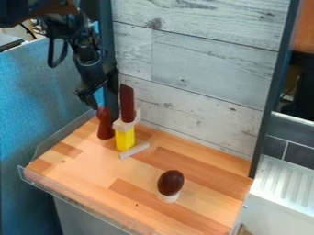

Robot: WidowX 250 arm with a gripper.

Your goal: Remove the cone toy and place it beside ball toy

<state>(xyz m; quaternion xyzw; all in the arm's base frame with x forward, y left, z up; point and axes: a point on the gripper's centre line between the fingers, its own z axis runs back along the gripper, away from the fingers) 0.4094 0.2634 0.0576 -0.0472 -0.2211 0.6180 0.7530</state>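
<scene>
As the gripper [96,102] hangs, the cone toy [105,125] stands below its jaws.

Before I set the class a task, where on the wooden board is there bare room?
Bare wood lies between the transparent front rim and the brown ball, and between that ball and the plank wall. The back-left corner looks crowded: red pin, yellow block with pieces stacked on it, pale stick, and the gripper nearby.

Yellow block [126,139] standing on wooden tabletop [92,167], pale strip [134,151] lying beside it; plank wall [202,64] behind, blue partition [36,96] at left.
</scene>
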